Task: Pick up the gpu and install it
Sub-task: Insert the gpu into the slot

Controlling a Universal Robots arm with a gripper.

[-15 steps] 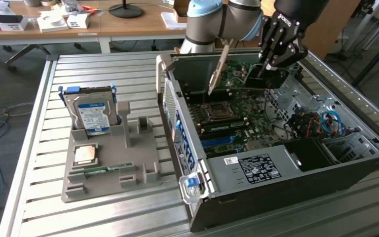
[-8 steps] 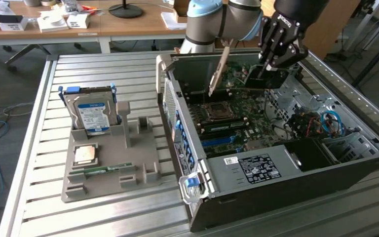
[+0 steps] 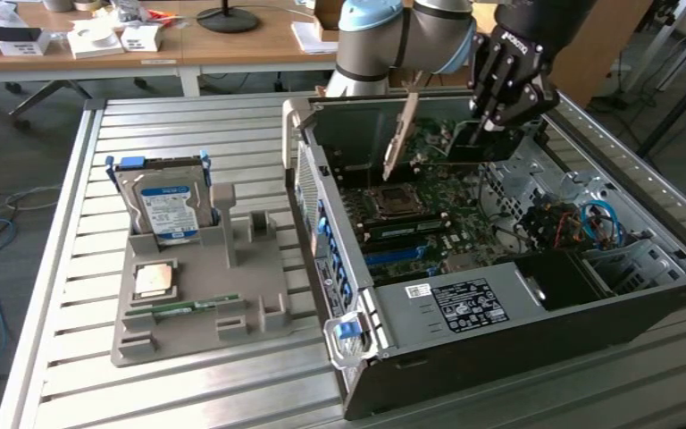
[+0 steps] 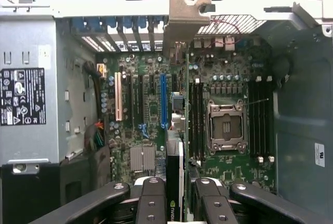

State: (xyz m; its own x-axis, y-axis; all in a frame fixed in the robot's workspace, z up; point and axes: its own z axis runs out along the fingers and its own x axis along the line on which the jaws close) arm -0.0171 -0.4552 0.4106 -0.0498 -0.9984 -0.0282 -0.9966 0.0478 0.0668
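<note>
**Installation step, judged to be in hand.** The thin, dark, rectangular gpu card with a tan metal bracket (image 4: 175, 168) is being gripped on edge by the black end effector (image 4: 176, 198), which is clenched on it inside the open grey metal computer case (image 3: 534, 357). The card is being held just past the fingertips, above the green motherboard (image 4: 151, 78), and is apparently not yet seated. A long blue expansion slot (image 4: 163, 99) is lying just beside the card's line. The next move is judged to call for edge-to-slot alignment, with the bracket meeting the case's rear openings.
</note>
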